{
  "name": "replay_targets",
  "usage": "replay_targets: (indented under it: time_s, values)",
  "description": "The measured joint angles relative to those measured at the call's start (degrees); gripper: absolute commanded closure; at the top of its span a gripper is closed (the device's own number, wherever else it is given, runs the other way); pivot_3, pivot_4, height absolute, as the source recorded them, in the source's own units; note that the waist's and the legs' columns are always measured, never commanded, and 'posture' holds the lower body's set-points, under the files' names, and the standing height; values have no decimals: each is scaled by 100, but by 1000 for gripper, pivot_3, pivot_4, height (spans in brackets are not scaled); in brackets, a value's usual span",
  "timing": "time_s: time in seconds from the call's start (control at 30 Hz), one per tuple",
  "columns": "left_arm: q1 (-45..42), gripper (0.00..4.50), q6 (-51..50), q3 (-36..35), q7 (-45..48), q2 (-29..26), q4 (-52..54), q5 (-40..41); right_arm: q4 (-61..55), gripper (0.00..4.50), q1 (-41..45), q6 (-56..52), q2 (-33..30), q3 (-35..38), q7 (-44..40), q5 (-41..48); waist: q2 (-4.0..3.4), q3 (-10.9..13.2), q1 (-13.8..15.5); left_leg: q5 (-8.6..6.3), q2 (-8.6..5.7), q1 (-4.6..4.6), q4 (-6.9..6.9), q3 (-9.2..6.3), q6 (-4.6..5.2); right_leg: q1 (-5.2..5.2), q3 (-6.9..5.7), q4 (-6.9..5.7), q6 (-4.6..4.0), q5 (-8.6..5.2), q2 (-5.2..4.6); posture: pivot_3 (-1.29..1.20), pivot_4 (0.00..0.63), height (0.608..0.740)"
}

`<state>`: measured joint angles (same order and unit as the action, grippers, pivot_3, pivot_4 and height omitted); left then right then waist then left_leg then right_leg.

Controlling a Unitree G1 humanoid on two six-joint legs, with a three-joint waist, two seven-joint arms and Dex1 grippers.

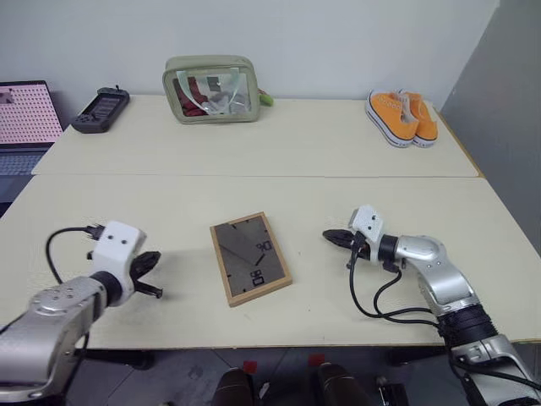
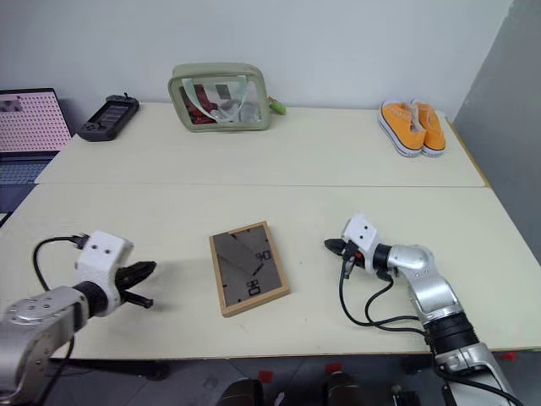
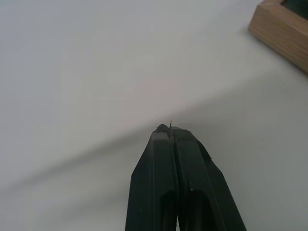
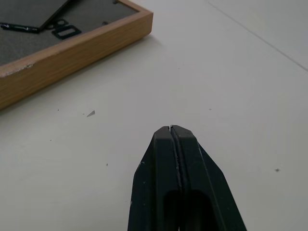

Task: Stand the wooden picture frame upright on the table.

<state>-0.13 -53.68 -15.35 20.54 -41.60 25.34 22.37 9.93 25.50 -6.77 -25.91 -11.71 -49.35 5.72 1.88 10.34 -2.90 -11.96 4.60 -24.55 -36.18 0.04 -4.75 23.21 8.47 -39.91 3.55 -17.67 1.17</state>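
The wooden picture frame (image 1: 250, 257) lies flat, back panel up, on the tabletop (image 1: 338, 152). The left end effector (image 1: 149, 276) and right end effector (image 1: 331, 237) flank it, each pressed together and holding nothing.

The wooden picture frame (image 1: 250, 258) lies flat, back panel up, on the near half of the table (image 1: 169, 203), between the two grippers. The left gripper (image 1: 152, 275) and the right gripper (image 1: 331, 237) both point inward toward it, fingers pressed together, each well apart from it. Along the far edge stand a green pouch (image 1: 212, 90), orange shoes (image 1: 401, 117) and a black handheld device (image 1: 101, 109); a laptop (image 1: 27, 118) sits at far left.
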Motion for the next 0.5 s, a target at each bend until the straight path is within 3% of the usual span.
replay_targets:
  time_s: [0.5]
  values:
    - [-1911, 4481, 488, 2024, 42, 1090, -1194, -705, -207, 4500, -147, -86, 266, -59, 346, -16, 1, -4, 125, 2, -5, -3, -17, -10, -1, -7, -9, -7, 0, 1, -2, 0, 150, 740]
